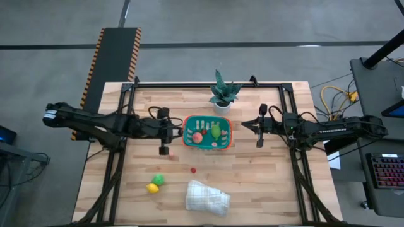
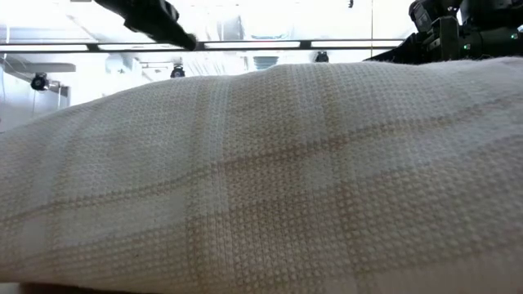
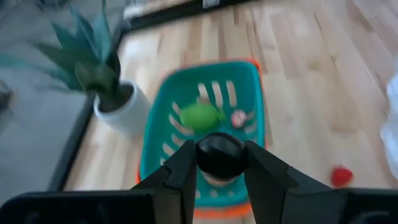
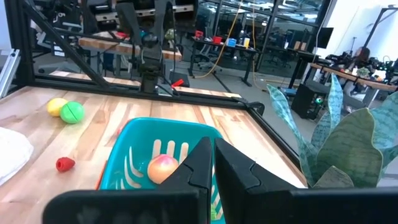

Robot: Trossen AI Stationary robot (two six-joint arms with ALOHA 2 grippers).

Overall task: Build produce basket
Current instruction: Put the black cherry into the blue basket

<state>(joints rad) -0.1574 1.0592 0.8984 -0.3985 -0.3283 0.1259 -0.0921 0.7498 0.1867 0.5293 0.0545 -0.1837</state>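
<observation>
Left tool (image 3: 221, 163) hangs over the near end of the teal basket (image 1: 226, 127), its fingers clenched on a small dark round piece (image 3: 219, 154); from where I stand I can't make out what fruit it is. Over on the other side, the right tool (image 4: 213, 163) hovers by the basket's opposite end with its two fingers pressed together and nothing between them.

The basket sits mid-desk, just in front of the potted plant (image 1: 222, 93). Inside it lie a green piece (image 1: 216, 130) and a pinkish-orange piece (image 1: 197, 136). Out on the wooden desk (image 1: 278, 183) a tiny red berry (image 1: 193, 169) lies alone, near the basket. Farther toward the front edge, a green fruit (image 1: 158, 180) and a yellow fruit (image 1: 152, 188) sit touching, beside the folded white cloth (image 1: 207, 197).
</observation>
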